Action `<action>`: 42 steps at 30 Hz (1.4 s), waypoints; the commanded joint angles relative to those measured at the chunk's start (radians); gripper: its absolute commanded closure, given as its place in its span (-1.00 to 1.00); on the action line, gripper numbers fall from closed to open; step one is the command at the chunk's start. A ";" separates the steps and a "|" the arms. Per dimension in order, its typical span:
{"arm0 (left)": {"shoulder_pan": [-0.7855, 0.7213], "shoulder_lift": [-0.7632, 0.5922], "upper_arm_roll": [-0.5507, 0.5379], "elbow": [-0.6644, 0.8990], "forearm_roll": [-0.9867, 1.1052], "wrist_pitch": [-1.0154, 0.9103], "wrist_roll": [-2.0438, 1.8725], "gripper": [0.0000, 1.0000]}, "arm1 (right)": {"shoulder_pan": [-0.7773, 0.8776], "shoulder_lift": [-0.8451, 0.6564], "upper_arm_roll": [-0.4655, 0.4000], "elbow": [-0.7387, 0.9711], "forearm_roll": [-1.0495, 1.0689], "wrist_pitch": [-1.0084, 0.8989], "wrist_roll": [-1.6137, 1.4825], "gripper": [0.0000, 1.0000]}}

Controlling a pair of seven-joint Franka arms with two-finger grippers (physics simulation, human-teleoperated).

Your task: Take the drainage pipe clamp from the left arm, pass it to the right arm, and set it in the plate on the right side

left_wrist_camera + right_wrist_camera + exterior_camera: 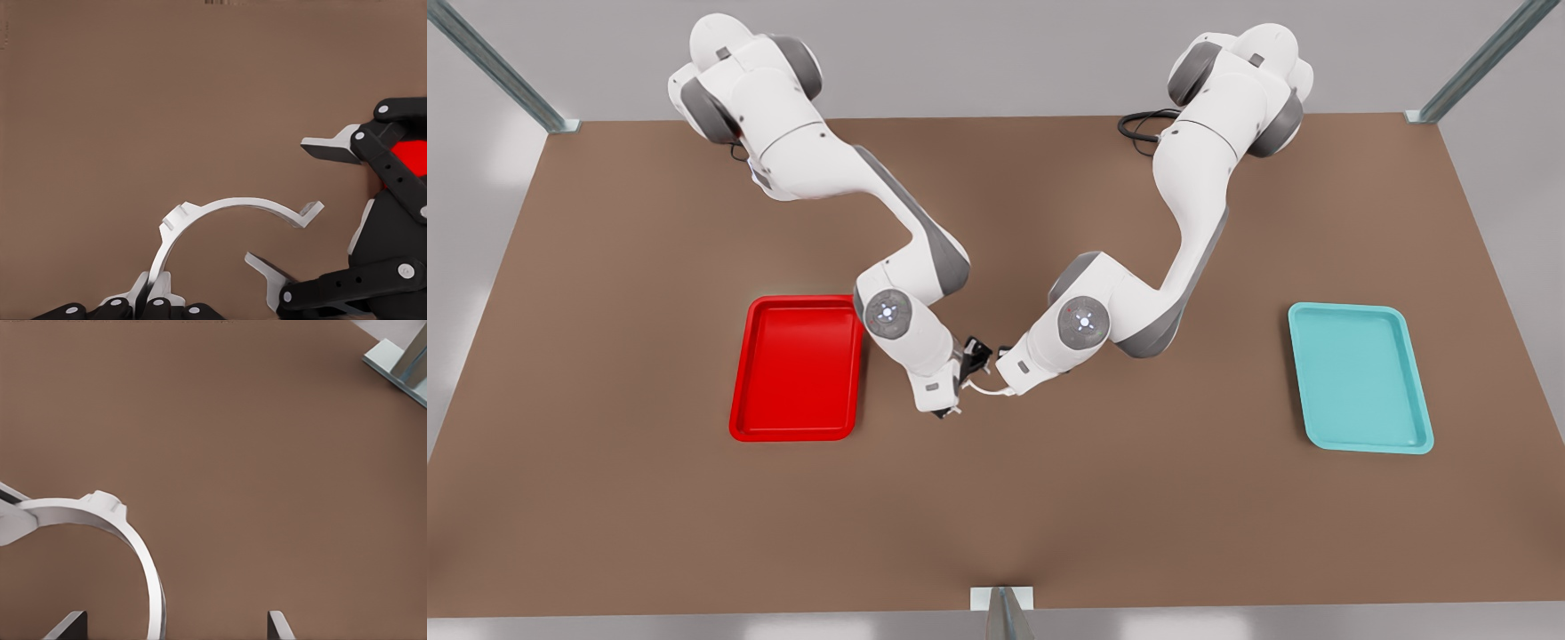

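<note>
The drainage pipe clamp (985, 388) hangs just above the brown table between the two wrists, a thin white half-ring (227, 203). My left gripper (152, 295), on the arm at the front view's right (1007, 382), is shut on one flat end of it. My right gripper (959, 396), on the arm beside the red plate (796, 373), stands open. Its fingers (327, 145) straddle the clamp's free end without touching it. In the right wrist view the clamp (137, 543) arcs down between the open right gripper (175, 623). A bit of the plate (410, 157) shows behind the right gripper.
A teal tray (1359, 378) lies at the front view's right. Metal frame posts stand at the table's back corners, and a bracket (1002, 600) (400, 360) sits at the front edge. A black cable (1138, 129) loops at the back.
</note>
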State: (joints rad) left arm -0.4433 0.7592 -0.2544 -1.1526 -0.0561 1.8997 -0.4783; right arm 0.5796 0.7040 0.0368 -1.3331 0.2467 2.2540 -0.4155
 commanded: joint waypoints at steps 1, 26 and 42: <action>0.000 -0.001 0.000 0.001 -0.002 0.005 -0.086 0.57 | 0.000 0.003 0.002 0.002 0.002 0.025 -0.028 -1.00; 0.164 -0.035 0.007 0.243 0.038 -0.485 -0.111 -1.00 | 0.031 0.032 0.008 0.038 -0.012 0.041 -0.026 0.57; 0.538 -0.162 -0.031 0.215 0.231 -0.697 0.179 -1.00 | -0.460 -0.156 -0.005 -0.253 -0.070 -0.063 -0.664 0.57</action>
State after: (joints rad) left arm 0.0894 0.5999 -0.2851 -0.9391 0.1985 1.2464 -0.4218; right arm 0.1359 0.5472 0.0327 -1.5906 0.1885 2.2107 -0.6604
